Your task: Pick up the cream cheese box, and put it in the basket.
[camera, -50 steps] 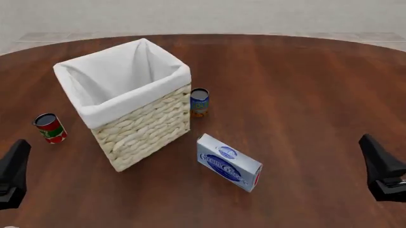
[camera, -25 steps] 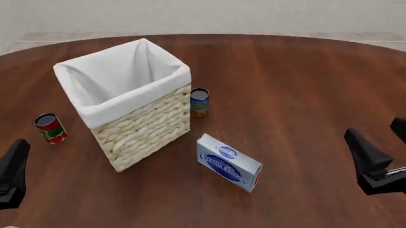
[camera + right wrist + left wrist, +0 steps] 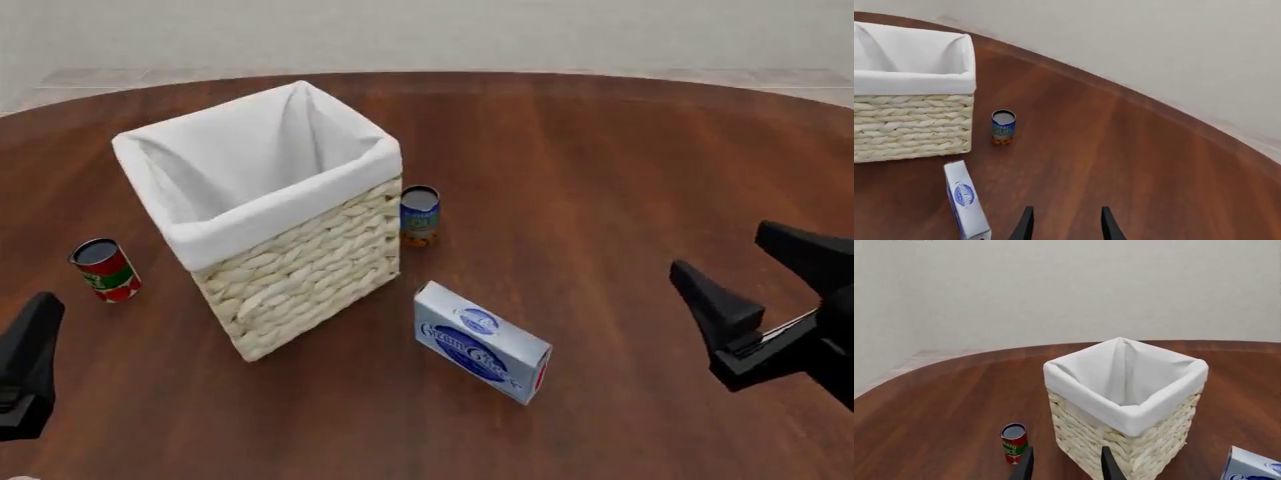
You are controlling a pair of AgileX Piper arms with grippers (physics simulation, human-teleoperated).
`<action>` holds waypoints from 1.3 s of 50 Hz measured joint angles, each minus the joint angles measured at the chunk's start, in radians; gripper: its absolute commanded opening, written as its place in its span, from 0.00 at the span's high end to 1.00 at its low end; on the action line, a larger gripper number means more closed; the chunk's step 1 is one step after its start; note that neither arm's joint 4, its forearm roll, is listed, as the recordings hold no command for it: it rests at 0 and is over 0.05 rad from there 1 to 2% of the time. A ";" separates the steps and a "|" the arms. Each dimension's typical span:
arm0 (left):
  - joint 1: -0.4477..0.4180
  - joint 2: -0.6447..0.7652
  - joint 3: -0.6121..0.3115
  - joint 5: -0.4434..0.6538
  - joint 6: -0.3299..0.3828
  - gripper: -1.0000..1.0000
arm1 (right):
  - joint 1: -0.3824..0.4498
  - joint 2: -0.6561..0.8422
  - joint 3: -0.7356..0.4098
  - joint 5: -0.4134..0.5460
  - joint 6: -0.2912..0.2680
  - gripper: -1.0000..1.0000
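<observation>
The cream cheese box (image 3: 481,342) lies flat on the table just right of the basket's near corner, its red end facing front right. It also shows in the wrist views as the box (image 3: 967,205) and one corner of the box (image 3: 1251,467). The basket (image 3: 287,215), woven wicker with a white liner, stands upright at the left centre, with nothing visible inside. My right gripper (image 3: 718,247) hovers open well to the right of the box, fingers pointing left. My left gripper (image 3: 1067,450) is open at the near left edge, short of the basket (image 3: 1134,420).
A small blue-and-orange can (image 3: 419,215) stands against the basket's right side, behind the box. A red can (image 3: 106,269) stands left of the basket, near my left gripper. The dark round table (image 3: 601,160) curves away at the back.
My right gripper has come in from the right edge, leftward and further over the table, both fingers now showing. The left gripper, box, basket and cans have not moved.
</observation>
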 measured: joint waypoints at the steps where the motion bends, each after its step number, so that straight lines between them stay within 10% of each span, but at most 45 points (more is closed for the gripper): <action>1: 0.000 0.000 0.000 0.000 0.000 0.00 | 0.006 0.007 -0.004 0.002 -0.004 0.00; 65: -0.017 0.000 0.001 -0.006 0.007 0.00 | 0.259 0.298 -0.296 0.277 -0.028 0.00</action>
